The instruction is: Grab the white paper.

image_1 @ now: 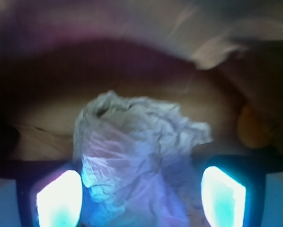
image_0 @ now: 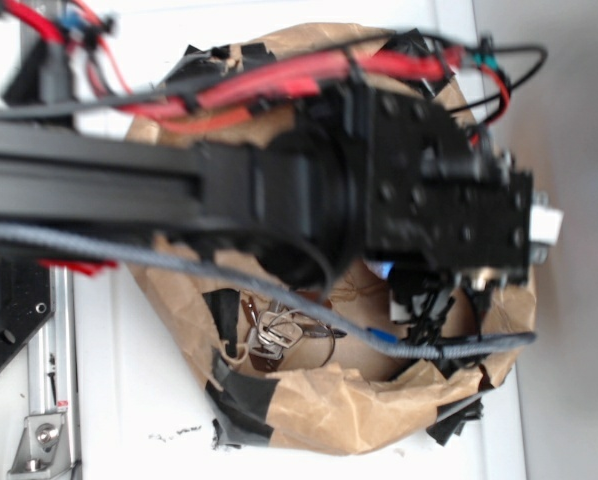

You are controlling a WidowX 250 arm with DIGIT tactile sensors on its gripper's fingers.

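White tabletop (image_0: 129,400) seen under brown kraft paper nest (image_0: 329,405); grey surface (image_0: 569,380) at right; metal rail (image_0: 49,400) mounted lower left.

We see the white paper (image_1: 141,151) as thin, matt tissue, heavily wrinkled and creased. The brown kraft paper (image_0: 349,405) looks rough, crumpled and dull, patched with black tape (image_0: 241,410) of slight sheen. The arm (image_0: 179,190) is matt black metal or plastic. The keys (image_0: 279,335) glint like bare metal, and the fingers (image_1: 61,198) glow glossy, translucent.
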